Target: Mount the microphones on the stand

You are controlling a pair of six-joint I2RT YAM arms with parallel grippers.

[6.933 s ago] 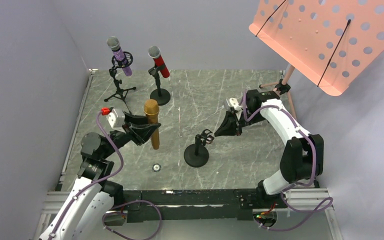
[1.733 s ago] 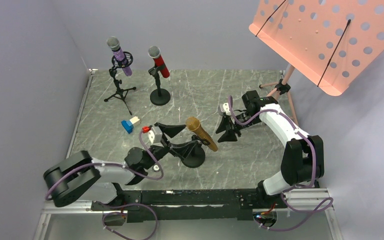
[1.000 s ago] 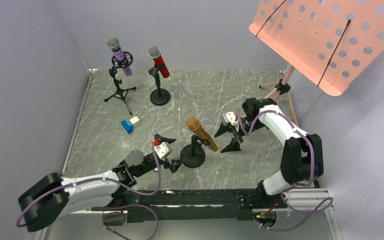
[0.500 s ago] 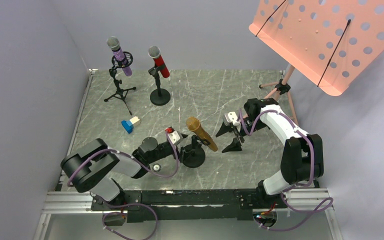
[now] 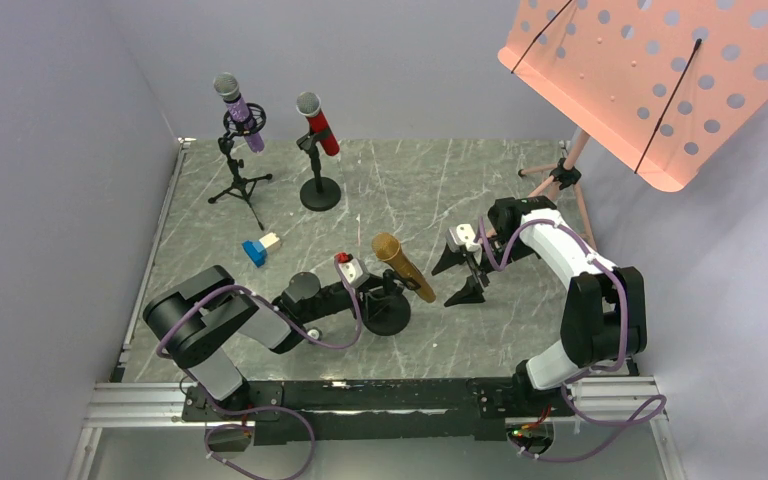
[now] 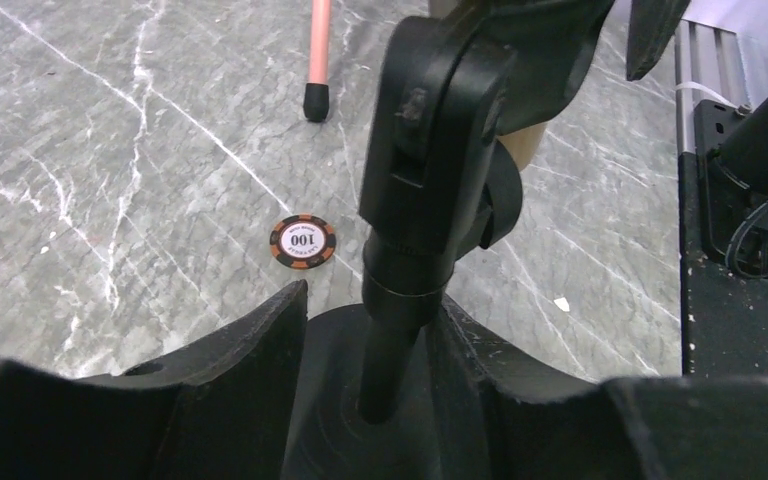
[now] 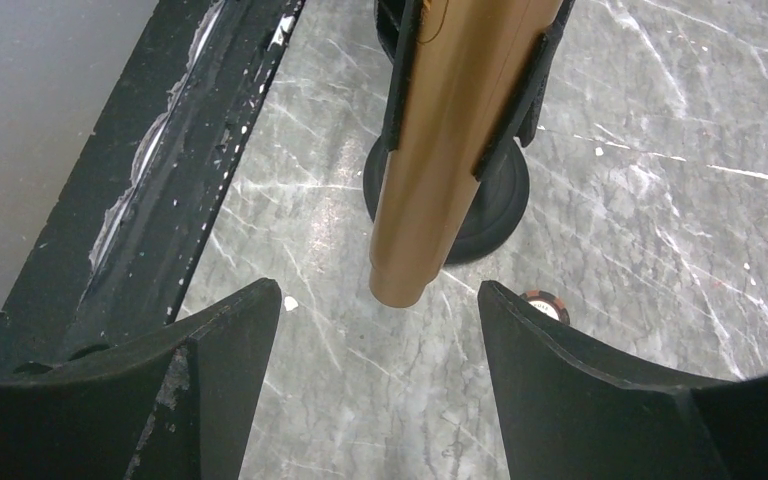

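Note:
The gold microphone (image 5: 401,266) sits tilted in the clip of the near stand (image 5: 388,312), which has a round base. My left gripper (image 5: 378,290) is low at that stand. In the left wrist view its jaws (image 6: 375,305) straddle the stand's pole (image 6: 392,360) above the base, half closed, with a gap left of the pole. My right gripper (image 5: 457,278) is open just right of the gold microphone's tail (image 7: 405,280), not touching it. At the back, the purple microphone (image 5: 238,104) stands in a tripod stand (image 5: 237,180) and the red microphone (image 5: 318,124) in a round-base stand (image 5: 320,190).
A pink perforated music stand (image 5: 660,70) overhangs the back right; its leg's foot (image 6: 317,100) rests on the marble table. A poker chip (image 6: 302,241) lies near the stand's base. A small blue and white block (image 5: 259,247) lies left of centre.
My left arm has come down from the left to the gold microphone's stand, and its jaws are closing around the pole. The right gripper has barely moved.

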